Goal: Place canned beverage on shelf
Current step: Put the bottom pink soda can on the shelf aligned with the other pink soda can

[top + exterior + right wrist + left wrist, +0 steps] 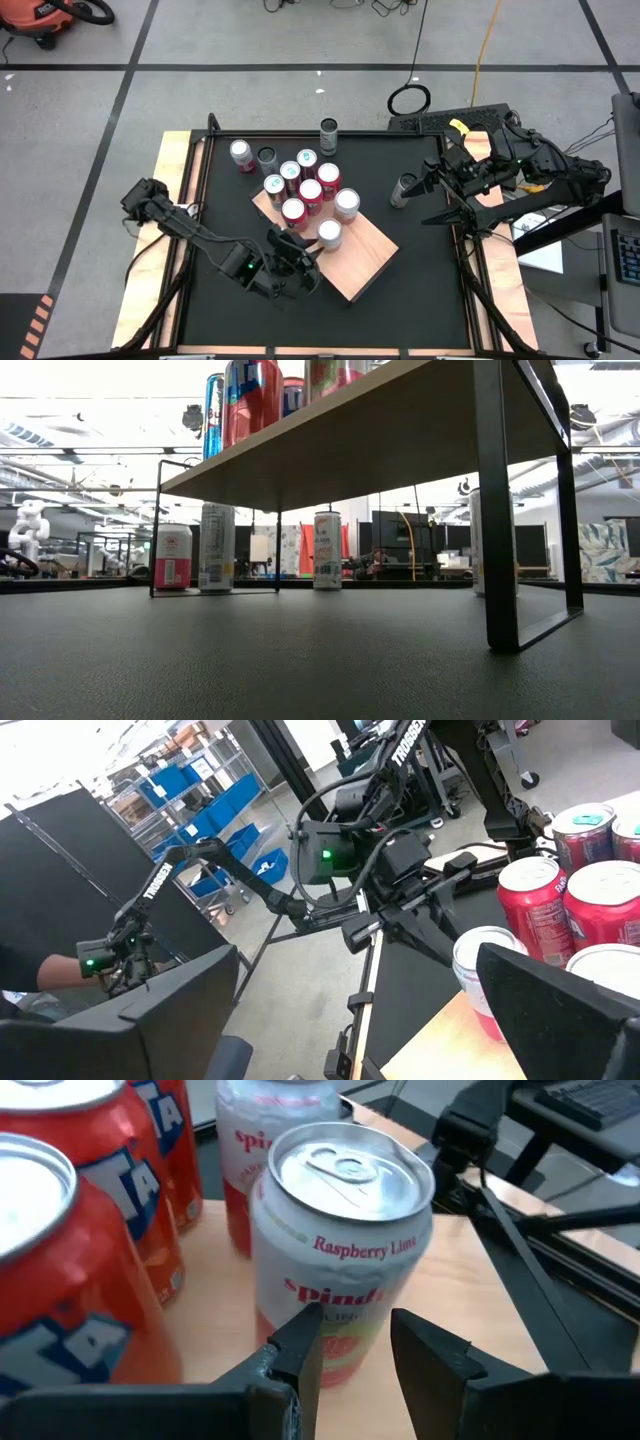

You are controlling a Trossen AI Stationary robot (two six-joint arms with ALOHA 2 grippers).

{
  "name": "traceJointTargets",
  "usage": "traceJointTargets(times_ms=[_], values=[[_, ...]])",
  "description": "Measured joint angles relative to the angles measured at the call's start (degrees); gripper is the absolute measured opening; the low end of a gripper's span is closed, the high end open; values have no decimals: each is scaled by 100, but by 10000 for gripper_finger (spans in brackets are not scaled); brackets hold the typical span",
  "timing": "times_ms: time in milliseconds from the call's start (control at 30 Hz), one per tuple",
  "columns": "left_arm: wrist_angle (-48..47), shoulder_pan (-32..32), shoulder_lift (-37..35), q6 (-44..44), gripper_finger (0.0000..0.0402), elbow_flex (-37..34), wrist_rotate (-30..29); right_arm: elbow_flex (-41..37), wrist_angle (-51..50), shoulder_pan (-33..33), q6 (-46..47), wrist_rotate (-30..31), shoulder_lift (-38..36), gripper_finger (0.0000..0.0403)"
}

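Note:
The shelf (362, 262), a pale wood slab on black legs (497, 510), stands slantwise in the middle of the black table. Several cans stand upright on its far half, red ones (310, 192) and white ones. The nearest is a white Raspberry Lime can (340, 1240), also (329, 234), resting on its base on the wood. My left gripper (365, 1345) sits low just in front of this can, its fingers a narrow gap apart and nothing between them. My right gripper (430, 197) hovers open at the table's right, beside a grey can (403, 190) on the table.
More cans stand on the table beyond the shelf: a pink one (241, 153), a dark one (266, 158) and a grey one (329, 135). The near right half of the shelf top is bare wood. Wooden strips (170, 230) edge the table.

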Motion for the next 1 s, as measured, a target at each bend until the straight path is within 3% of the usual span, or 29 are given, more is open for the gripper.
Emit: traceJointTargets(times_ms=[233, 467, 700, 800, 1000], values=[[7, 110, 0, -27, 118, 0, 108, 0, 0, 0, 60, 4, 0, 389], [160, -233, 0, -760, 118, 0, 501, 2, -160, 15, 239, -2, 59, 389], [1596, -383, 265, -315, 118, 0, 424, 2, -126, 127, -103, -4, 282, 363], [2231, -263, 494, 379, 118, 0, 428, 2, -123, 127, -188, -4, 357, 348], [2561, 20, 782, 762, 118, -2, 435, 2, -126, 127, -163, -19, 407, 325]])
